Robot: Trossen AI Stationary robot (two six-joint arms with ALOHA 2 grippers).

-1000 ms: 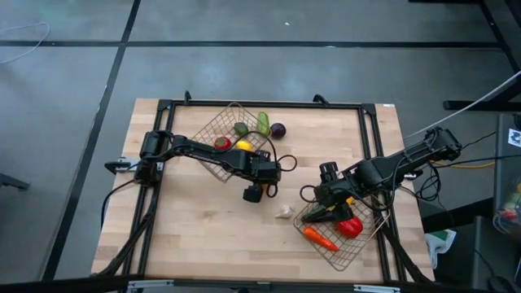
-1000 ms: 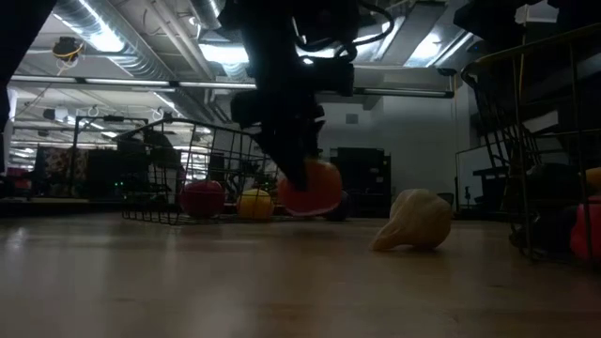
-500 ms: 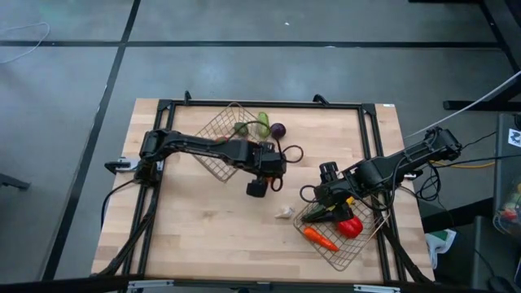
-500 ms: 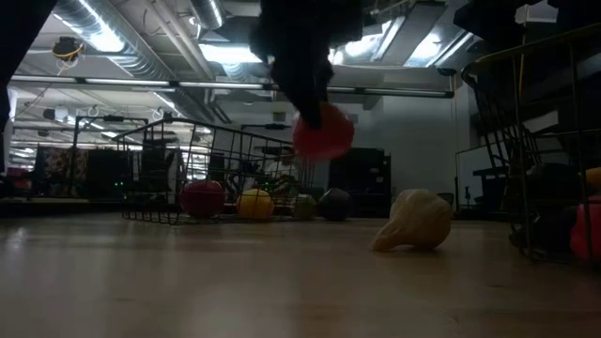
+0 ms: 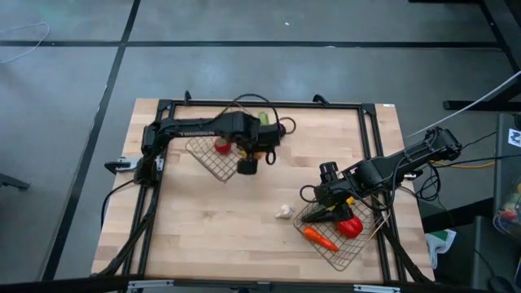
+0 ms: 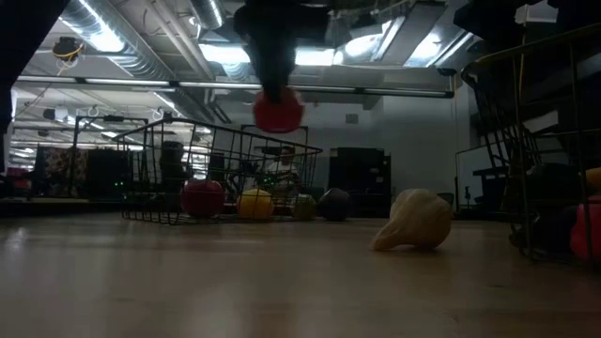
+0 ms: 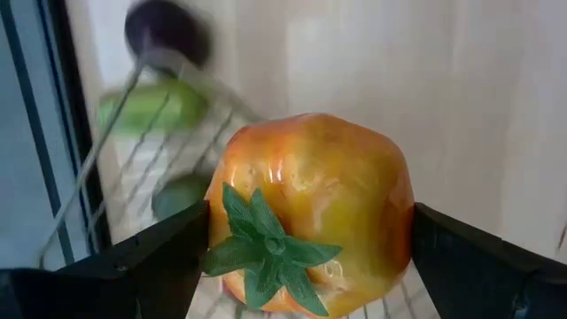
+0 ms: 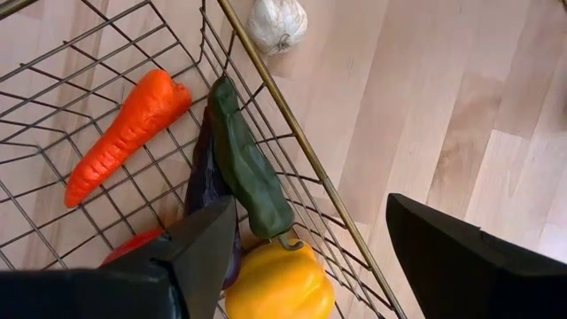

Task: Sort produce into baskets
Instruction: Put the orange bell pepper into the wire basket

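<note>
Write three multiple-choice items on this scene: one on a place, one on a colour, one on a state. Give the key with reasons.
1. Where is the garlic?
A. on the bare table
B. in the right basket
C. in the left gripper

2. What colour is the carrot?
A. purple
B. orange
C. green

3. What is the left gripper doing?
A. gripping a tomato
B. hanging open, holding nothing
C. gripping the carrot

Key: A, it lies on the wood just outside the right basket; B, it shows orange in the right wrist view; A, the tomato sits between its fingers above the left basket.
</note>
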